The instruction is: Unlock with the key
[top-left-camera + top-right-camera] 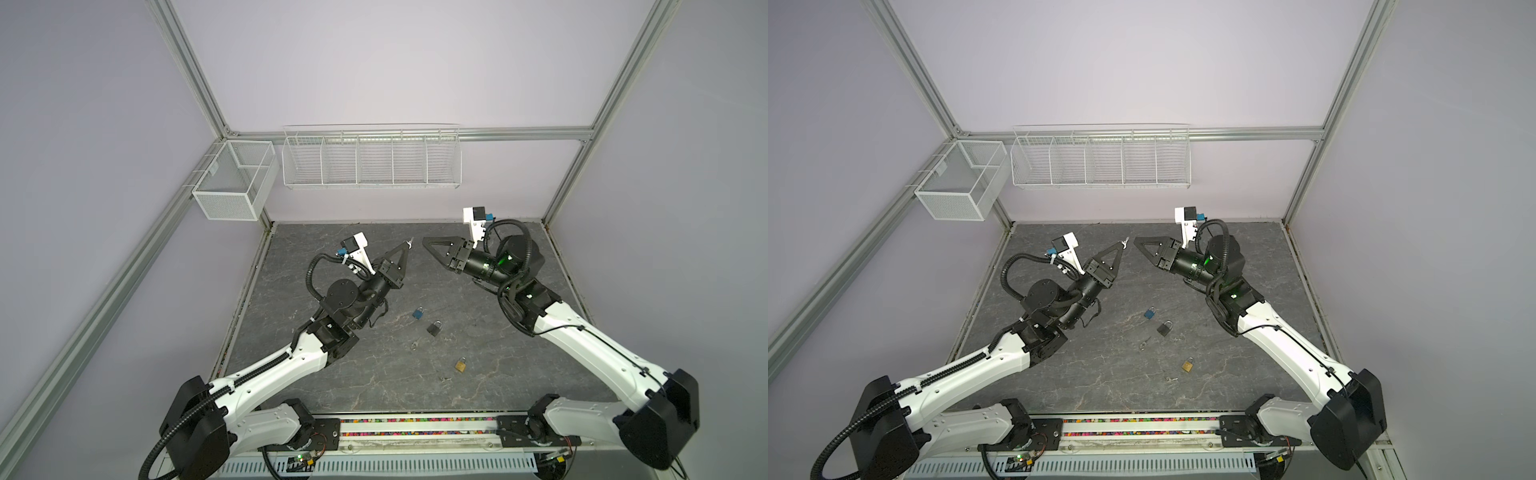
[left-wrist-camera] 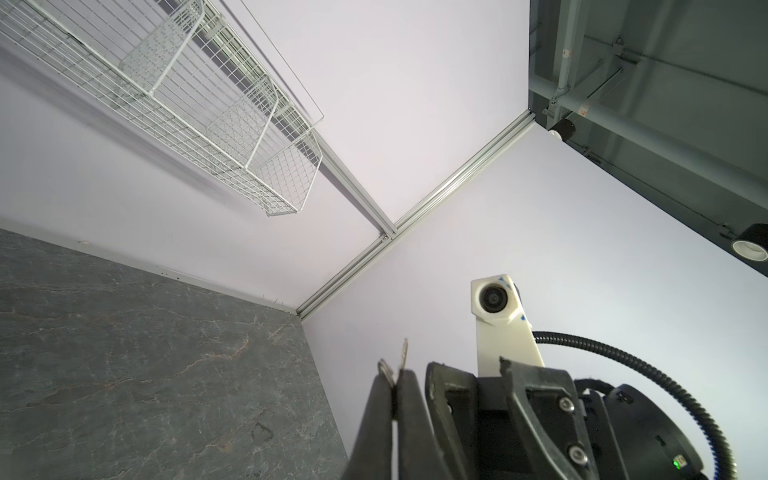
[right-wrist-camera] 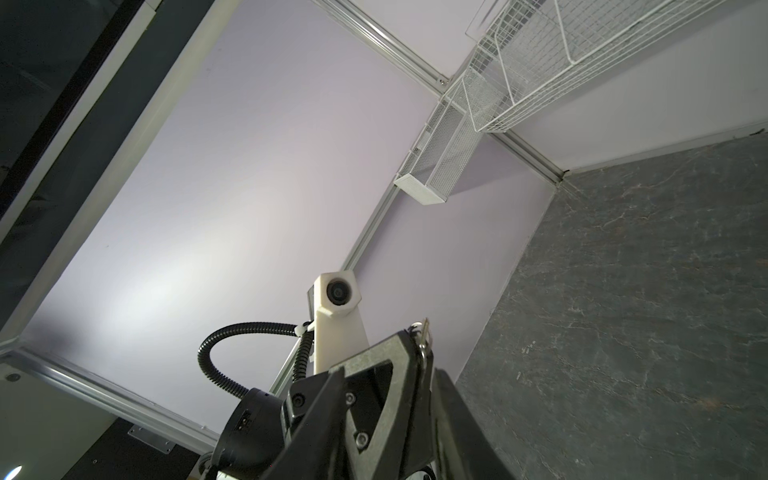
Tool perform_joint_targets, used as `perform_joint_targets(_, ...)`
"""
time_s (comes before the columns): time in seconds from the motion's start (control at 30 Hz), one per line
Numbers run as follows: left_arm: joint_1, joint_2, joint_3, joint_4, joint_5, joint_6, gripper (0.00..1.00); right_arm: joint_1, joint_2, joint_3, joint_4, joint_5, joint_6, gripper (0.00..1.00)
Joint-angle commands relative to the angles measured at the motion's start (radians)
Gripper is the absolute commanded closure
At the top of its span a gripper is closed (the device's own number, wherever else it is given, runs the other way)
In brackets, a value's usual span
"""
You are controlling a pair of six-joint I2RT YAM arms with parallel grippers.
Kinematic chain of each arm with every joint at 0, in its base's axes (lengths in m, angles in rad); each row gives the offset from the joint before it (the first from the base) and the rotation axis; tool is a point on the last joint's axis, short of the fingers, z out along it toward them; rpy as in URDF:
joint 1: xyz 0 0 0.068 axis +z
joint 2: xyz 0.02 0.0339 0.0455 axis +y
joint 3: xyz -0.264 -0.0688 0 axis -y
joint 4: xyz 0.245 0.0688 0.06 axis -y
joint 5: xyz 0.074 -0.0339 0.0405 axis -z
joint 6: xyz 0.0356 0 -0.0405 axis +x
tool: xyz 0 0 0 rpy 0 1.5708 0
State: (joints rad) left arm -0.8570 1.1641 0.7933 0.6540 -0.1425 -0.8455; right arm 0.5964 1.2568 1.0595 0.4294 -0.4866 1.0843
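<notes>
Top views both show the dark stone tabletop (image 1: 365, 382) beneath the two arms. On the back wall hangs a long white wire rack (image 1: 372, 162) of five compartments; through each, only wire and wall show. A smaller divided mesh basket (image 1: 232, 187) hangs in the left corner and shows only its own mesh.

The left gripper (image 1: 408, 245) is raised over the far middle of the table. Its jaws are clamped tight on the key (image 1: 410, 241), which sticks out past the tips. The right gripper (image 1: 424, 240) meets it tip to tip, just beside the key; in the left wrist view its fingers (image 2: 451, 399) stand apart with a gap between them.

Nearer the robot, well apart from both grippers, lie a blue padlock (image 1: 418, 313), a black padlock (image 1: 434, 328) just beside it, and a brass padlock (image 1: 460, 365) closer to the front. A small loose key (image 1: 414, 345) lies near the black one.
</notes>
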Motion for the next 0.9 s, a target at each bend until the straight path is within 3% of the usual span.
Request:
perform_joint_targets(0.0, -0.007, -0.006, -0.003, 0.038, -0.017, -0.014, 1.00, 0.014, 0.021, -0.021, 0.090, 0.033, 0.038, 0.68)
perform_joint_targets(0.5, -0.008, -0.033, -0.004, 0.025, 0.007, -0.043, 1.00, 0.038, 0.089, 0.006, 0.184, 0.055, 0.016, 0.74)
perform_joint_targets(0.87, -0.010, -0.032, -0.004, 0.017, 0.009, -0.049, 1.00, 0.038, 0.113, 0.045, 0.150, 0.046, -0.004, 0.77)
